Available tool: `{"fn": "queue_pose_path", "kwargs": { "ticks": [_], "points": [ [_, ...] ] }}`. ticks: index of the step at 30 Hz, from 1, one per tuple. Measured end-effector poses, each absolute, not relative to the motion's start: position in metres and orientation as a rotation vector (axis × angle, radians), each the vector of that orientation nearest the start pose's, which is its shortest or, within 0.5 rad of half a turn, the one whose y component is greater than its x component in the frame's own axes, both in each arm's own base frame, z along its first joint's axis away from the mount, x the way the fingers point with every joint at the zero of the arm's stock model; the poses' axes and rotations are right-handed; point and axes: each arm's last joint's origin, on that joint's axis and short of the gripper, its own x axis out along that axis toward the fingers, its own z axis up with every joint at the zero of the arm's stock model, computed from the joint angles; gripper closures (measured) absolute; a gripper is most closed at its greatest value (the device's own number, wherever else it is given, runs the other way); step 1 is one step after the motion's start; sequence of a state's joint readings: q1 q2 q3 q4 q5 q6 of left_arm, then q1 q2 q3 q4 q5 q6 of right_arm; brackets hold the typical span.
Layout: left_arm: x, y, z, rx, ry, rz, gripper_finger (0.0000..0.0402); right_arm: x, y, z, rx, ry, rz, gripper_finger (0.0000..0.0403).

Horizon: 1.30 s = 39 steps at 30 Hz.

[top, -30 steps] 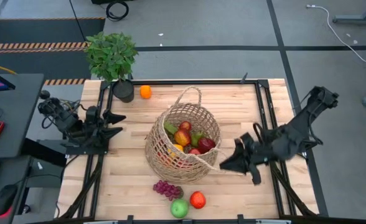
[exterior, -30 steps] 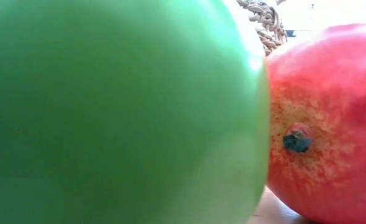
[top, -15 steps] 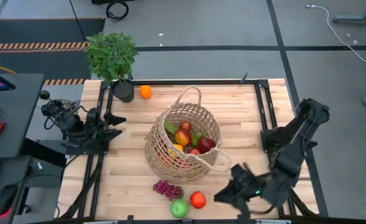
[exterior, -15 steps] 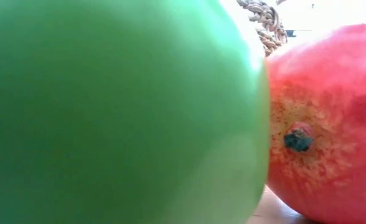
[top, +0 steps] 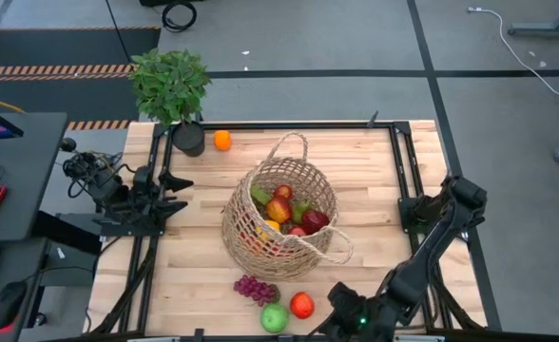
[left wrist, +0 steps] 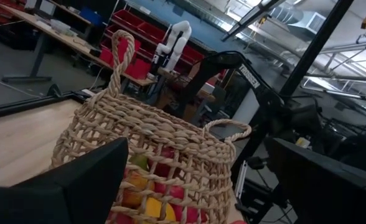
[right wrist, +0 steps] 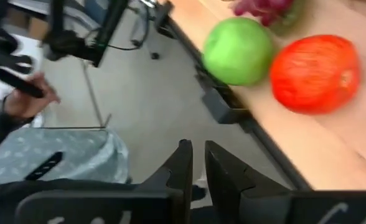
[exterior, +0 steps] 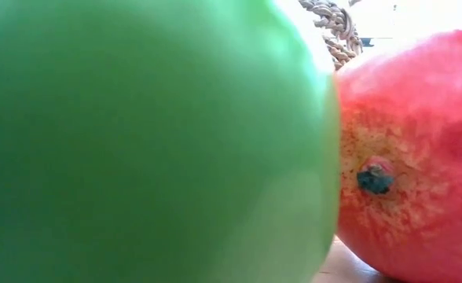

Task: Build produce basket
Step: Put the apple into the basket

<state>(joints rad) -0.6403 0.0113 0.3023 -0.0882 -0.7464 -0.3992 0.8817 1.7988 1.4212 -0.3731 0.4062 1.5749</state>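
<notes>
The basket (top: pixel 281 217) stands near the middle of the wooden table (top: pixel 365 180), its round wicker body tilted slightly so the open mouth shows a heap of produce (top: pixel 287 211) inside: red, yellow and green pieces packed together. One looped handle rises at the far rim and another curls out at the near right rim. On the table in front of the basket lie three loose pieces near the front edge: a bunch of purple grapes (top: pixel 256 288), a green apple (top: pixel 275 318) and a red-orange fruit (top: pixel 302 305), the last two just beside each other. A lone orange (top: pixel 222 141) sits at the far left, beside the black pot of a potted plant (top: pixel 171 85) at the table's corner. The right gripper (top: pixel 341 306) hangs well above the front edge of the table, to the right of the red-orange fruit, its fingers (right wrist: pixel 184 163) slightly apart with nothing between them; its wrist view looks along the table edge at the green apple and the red-orange fruit, with a person's hand (right wrist: pixel 22 99) visible beyond the table. The left gripper (top: pixel 180 190) waits at the left side of the table, well apart from the basket, pointing toward it with its fingers (left wrist: pixel 77 180) spread wide and empty.
</notes>
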Motion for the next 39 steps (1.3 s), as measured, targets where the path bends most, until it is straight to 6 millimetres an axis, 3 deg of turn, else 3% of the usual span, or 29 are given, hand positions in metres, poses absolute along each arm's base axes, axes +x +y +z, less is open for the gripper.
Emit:
{"fn": "queue_pose_path", "kwargs": {
  "ticks": [7,11,14,22,26,30,39],
  "points": [
    [0.06,-0.02,0.252,-0.529,-0.177,0.073,0.0005,0.261,0.289,0.238,0.897,0.839,-0.291,0.0363],
    [0.06,-0.02,0.253,-0.529,-0.178,0.073,0.0005,0.268,0.284,0.231,0.835,0.885,-0.286,0.034],
    [0.06,-0.02,0.253,-0.537,-0.18,0.072,0.0005,0.276,0.28,0.229,0.788,0.934,-0.232,0.0289],
    [0.06,-0.021,0.253,-0.538,-0.18,0.072,0.0005,0.295,0.267,0.219,0.791,1.01,-0.218,0.0103],
    [0.06,-0.02,0.253,-0.538,-0.181,0.073,0.0005,0.3,0.267,0.21,0.778,1.009,-0.227,0.0047],
    [0.06,-0.02,0.253,-0.538,-0.18,0.072,0.0005,0.308,0.268,0.202,0.819,1.034,-0.208,0.0029],
    [0.06,-0.02,0.253,-0.54,-0.183,0.072,0.0005,0.316,0.257,0.195,0.798,1.002,-0.286,0.0034]
  ]
}}
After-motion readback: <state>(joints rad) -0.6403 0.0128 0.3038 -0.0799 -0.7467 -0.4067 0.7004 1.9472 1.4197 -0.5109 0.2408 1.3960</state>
